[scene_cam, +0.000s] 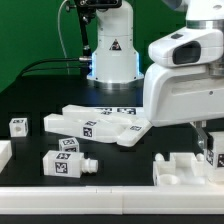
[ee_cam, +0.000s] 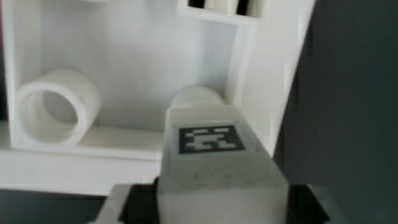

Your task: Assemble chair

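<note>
Gripper (scene_cam: 209, 150) is seen low at the exterior view's right, above the white frame piece (scene_cam: 186, 170) at the front of the table (scene_cam: 130, 165). In that view the grip itself is partly cut off by the picture's right edge.

In the wrist view a white tagged post (ee_cam: 214, 150) is seen between the fingers (ee_cam: 134, 205). Jaws are partly closed and no gap is visible on either side of the post, so it is read as gripped. One square tag on the post faces the camera.

Just behind the post the frame piece is seen, with a ring-shaped opening (ee_cam: 54, 108) at its inner wall. Whether post and frame touch cannot be told.

The rest of the chair is laid loose on the table:
- flat slabs (scene_cam: 95, 124) in the middle, lying against each other
- small tagged cube (scene_cam: 18, 126), well apart toward the exterior view's left
- tagged block with a short peg (scene_cam: 66, 162), nearer the front
</note>
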{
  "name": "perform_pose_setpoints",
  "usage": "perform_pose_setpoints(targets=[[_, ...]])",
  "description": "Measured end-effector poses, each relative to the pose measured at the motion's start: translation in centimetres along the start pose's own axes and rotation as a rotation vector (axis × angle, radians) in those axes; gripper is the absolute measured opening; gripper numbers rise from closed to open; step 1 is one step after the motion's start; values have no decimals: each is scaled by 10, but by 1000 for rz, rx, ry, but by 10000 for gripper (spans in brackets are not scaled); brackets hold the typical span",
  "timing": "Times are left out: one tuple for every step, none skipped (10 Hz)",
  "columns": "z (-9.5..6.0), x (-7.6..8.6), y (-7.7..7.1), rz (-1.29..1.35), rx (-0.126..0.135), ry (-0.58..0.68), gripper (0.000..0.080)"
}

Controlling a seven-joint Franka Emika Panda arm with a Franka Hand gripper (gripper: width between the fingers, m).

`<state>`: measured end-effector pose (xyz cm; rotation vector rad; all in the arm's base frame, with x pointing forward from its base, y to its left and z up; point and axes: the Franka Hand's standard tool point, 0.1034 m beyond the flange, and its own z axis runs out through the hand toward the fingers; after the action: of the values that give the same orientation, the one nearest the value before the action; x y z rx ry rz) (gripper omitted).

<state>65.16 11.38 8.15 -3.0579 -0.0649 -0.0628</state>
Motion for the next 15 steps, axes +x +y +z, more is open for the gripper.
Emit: perform_pose_setpoints(targets=[[0,0,0,120,-1,1,284],[0,0,0,269,-2,3,284],[1,0,0,437,8,1,284],[1,1,1,640,19,0,284],[0,1,-1,820,18,-1,284],[1,2,1,963,38,-3,284],[2,2,1,1048,51,-5,284],[2,1,1,1064,51,-6,340],[2,1,0,1055,51,-6,340],[2,1,0,1003,51,-5,523],[3,-1,0,852,32,-10,523],[2,-1,-1,696,32,-7,626],[1,0,-4,539,32,-5,643],[1,-1,-4,481,33,-4,643],[2,-1,-3,392,33,-3,648]])
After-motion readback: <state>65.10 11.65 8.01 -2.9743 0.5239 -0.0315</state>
